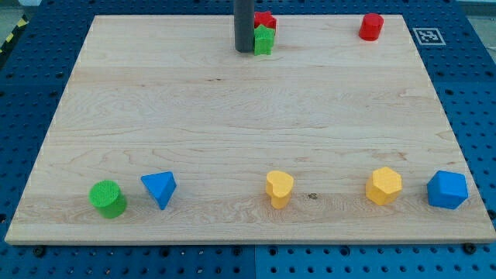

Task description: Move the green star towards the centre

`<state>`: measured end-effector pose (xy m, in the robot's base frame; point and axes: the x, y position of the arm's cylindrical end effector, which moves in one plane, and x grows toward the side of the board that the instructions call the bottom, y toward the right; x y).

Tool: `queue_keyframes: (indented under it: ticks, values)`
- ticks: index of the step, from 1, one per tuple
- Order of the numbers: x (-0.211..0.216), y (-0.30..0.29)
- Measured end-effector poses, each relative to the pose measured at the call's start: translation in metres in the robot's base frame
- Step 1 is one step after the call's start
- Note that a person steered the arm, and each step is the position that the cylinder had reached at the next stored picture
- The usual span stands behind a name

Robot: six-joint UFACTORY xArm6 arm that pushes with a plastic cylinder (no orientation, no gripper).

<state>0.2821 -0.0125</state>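
My tip (pixel 245 51) stands on the wooden counter (pixel 232 116) near the view's top edge, a little left of the middle. The rod is dark grey and upright, and it runs out of the view at the top. There is no gripper on this arm, only the straight rod, so nothing is clasped or held.

The green star (pixel 264 39) sits just to the view's right of my tip, touching it or nearly so; the exact contact is hard to make out. Directly behind the green star, toward the view's top, is a red block (pixel 266 21) whose shape I cannot tell because the star covers its lower part. The two appear to touch.

Further to the view's right, near the top edge, a red cylinder (pixel 371 26) stands alone, well apart from the others.

Along the view's bottom runs a row of five blocks: a green cylinder (pixel 107 198) at the left, a blue triangular block (pixel 160 188) just beside it, a yellow heart (pixel 279 188) near the middle, a yellow hexagon (pixel 384 186) further right, and a blue polygonal block (pixel 447 190) at the far right.
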Motion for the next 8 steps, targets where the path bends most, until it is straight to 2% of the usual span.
queue_keyframes:
  ticks: [1, 2, 3, 4, 5, 6, 7, 8]
  values:
    - [-0.011, -0.023]
    - [-0.046, -0.009]
    - [-0.052, 0.049]
    - [-0.037, 0.081]
    - [-0.018, 0.074]
    - [-0.029, 0.055]
    - [-0.058, 0.051]
    - [-0.041, 0.039]
